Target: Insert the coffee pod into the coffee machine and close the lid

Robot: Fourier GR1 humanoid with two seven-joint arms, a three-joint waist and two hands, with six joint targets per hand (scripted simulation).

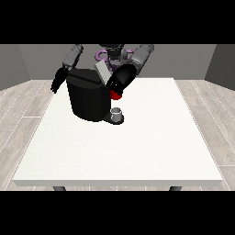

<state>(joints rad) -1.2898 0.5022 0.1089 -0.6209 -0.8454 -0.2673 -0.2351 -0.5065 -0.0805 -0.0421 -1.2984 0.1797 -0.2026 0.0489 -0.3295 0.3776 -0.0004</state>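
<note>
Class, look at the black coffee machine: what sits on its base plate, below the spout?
A small grey cup-shaped thing stands on the base plate of the coffee machine. Above it, the hand at the view's right covers the spout area; only a red thing at the machine shows.

No text, label, brand, number or sign can be read anywhere.

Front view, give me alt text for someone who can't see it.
A humanoid robot's hand at the view's right reaches to a black coffee machine on a white table, beside a red thing at the machine; a small grey cup stands at its base.
</note>
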